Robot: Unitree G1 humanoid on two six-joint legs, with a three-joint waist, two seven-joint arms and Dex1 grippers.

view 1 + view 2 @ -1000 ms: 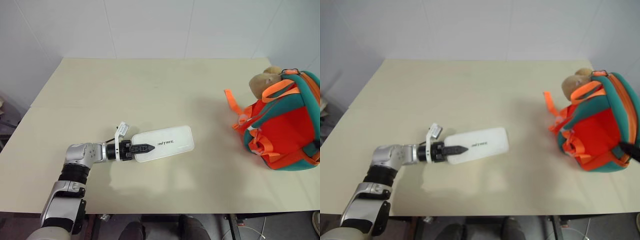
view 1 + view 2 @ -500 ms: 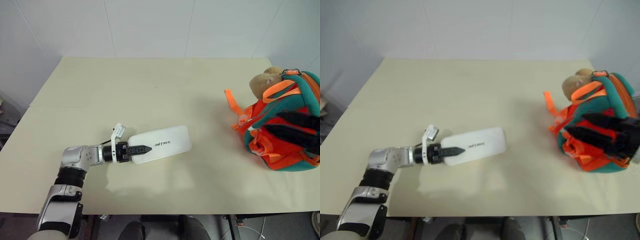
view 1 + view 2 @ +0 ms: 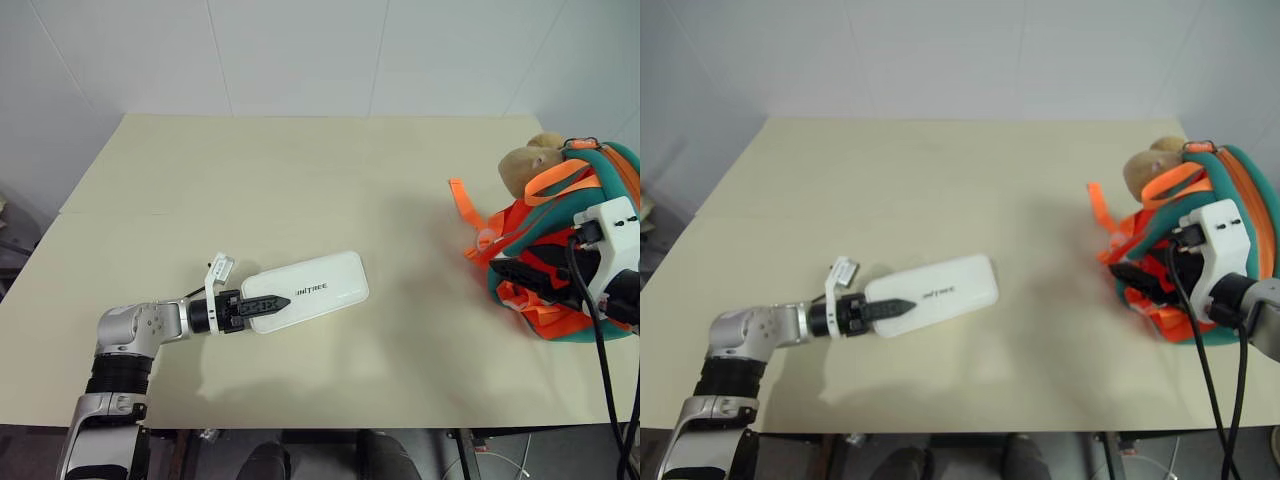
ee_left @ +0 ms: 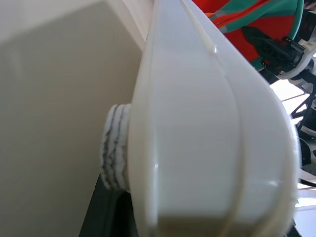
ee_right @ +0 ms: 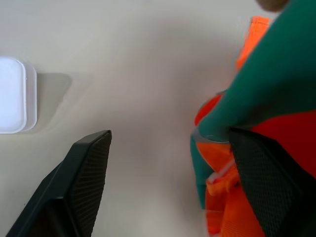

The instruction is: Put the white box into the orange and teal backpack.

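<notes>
1. The left gripper (image 3: 262, 306) held the near end of the white box (image 3: 305, 292), low over the table (image 3: 300, 170).
2. The right gripper (image 5: 165, 163) stood wide open and empty at the orange and teal backpack (image 3: 540, 180), one finger (image 5: 261, 182) against its fabric.
3. Advice: open the backpack before bringing the box across.
4. A second earlier, the right gripper was barely in view; the box sat slightly further right.
</notes>
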